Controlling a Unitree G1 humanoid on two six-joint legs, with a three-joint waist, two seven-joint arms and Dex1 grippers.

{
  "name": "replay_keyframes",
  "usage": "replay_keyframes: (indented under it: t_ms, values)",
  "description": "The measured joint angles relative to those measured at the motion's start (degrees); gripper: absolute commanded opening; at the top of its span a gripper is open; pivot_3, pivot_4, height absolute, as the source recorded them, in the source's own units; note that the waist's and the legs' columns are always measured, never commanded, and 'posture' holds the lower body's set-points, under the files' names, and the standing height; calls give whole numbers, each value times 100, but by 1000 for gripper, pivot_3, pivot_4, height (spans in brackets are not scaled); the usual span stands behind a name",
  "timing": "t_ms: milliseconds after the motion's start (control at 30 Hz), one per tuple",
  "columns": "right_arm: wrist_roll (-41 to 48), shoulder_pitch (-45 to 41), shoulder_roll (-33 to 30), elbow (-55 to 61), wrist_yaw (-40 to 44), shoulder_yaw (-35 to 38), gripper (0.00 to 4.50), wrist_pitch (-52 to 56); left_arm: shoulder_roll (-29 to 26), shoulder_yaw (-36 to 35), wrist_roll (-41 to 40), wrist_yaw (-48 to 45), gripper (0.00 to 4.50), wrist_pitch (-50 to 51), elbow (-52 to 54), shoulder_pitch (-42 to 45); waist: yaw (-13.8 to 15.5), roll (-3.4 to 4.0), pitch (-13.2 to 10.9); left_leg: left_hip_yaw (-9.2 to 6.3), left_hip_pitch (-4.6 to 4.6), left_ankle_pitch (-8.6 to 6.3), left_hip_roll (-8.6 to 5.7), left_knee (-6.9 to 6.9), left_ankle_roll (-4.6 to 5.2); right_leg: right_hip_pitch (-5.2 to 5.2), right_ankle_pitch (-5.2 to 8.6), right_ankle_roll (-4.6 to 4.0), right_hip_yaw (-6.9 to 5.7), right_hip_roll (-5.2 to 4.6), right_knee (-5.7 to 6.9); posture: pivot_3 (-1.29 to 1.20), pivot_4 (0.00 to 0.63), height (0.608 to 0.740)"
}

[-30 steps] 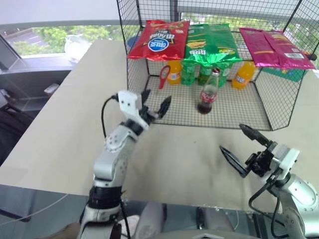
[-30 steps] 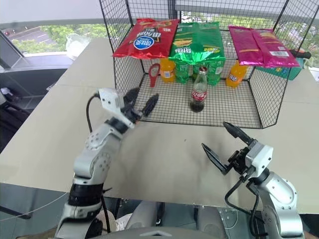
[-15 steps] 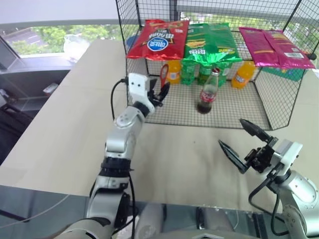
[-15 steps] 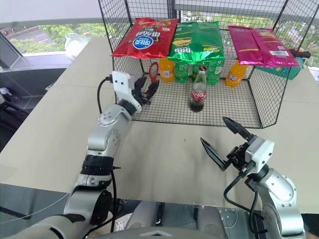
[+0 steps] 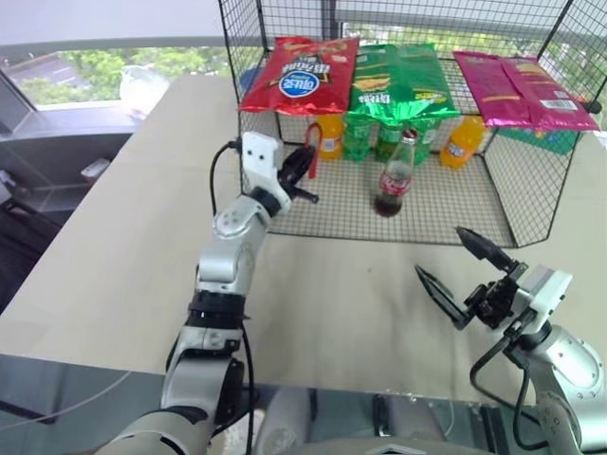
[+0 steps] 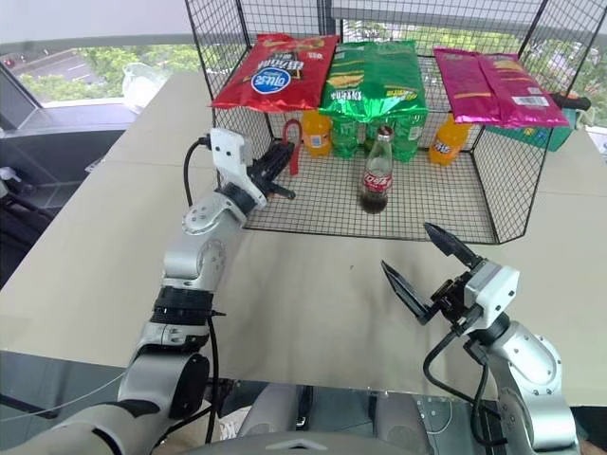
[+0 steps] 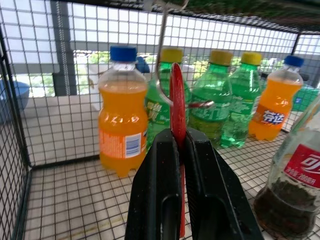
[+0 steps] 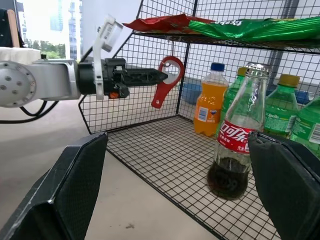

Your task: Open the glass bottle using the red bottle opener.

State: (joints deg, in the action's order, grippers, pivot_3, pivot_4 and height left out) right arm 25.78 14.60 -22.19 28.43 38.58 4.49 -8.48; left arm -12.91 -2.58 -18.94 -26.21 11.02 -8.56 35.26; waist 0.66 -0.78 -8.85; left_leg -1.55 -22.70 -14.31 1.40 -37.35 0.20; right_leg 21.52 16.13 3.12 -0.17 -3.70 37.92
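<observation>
Inside the wire cage (image 5: 531, 204) our left gripper (image 5: 305, 169) has its jaws pinching the red bottle opener (image 5: 311, 144); right gripper (image 5: 469, 273) jaws spread wide.

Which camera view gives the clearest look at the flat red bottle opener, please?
The right wrist view: the flat red bottle opener hangs side-on, ring and handle visible. The left wrist view shows it edge-on between the left tool's fingers; the head views show it partly hidden.

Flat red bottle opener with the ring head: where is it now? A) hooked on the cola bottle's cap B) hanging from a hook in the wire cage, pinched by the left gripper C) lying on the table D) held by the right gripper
B: the flat red bottle opener hangs from a hook, the left gripper shut on its handle.
</observation>
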Motion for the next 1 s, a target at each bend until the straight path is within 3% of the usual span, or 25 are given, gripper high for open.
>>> replay_keyframes:
  t_ms: [233,367,500,733,833,900,1000]
  values:
    - [-424,-31,-19,39,-478,9,4500,329,-356,-203,-1200,-1150,57,744,791,-363,-8,1,0,0,1,0,1,0,0,0,0,0,1,0,3,0,150,740]
    - [-809,-30,-387,285,-757,-90,4500,1171,-738,-253,-1945,-1858,57,1428,1105,-499,-3,2,-1,0,1,0,2,-1,0,1,0,-1,0,0,4,0,150,740]
    - [1,-360,-776,761,-647,-115,4500,2282,-963,-435,-2903,-2350,57,2287,1396,-631,-20,0,-2,-14,1,0,4,-2,0,0,0,-1,1,0,4,0,150,740]
    - [2343,-1817,-916,927,-883,-95,4500,4126,-824,-639,-4428,-2491,57,3383,1720,-768,-71,-8,-8,-37,-1,0,3,-4,1,-2,0,-2,-5,0,4,0,150,740]
    - [3467,-2490,-744,809,-1130,-161,3746,4792,-637,-636,-4585,-2461,0,3432,1822,-854,-98,-13,-12,-37,-4,0,3,-3,1,0,0,-2,-5,0,3,0,150,740]
    - [3963,-2852,-564,695,-1308,-234,2789,5006,-502,-605,-4659,-2423,0,3439,1913,-849,-114,-14,-13,-37,-5,0,3,-3,1,0,0,-2,-5,0,2,0,150,740]
    - [4462,-3098,-453,624,-1562,-253,2789,5257,-501,-590,-4674,-2400,0,3459,2009,-850,-116,-14,-13,-35,-6,0,2,-3,2,1,0,-2,-4,0,2,0,150,740]
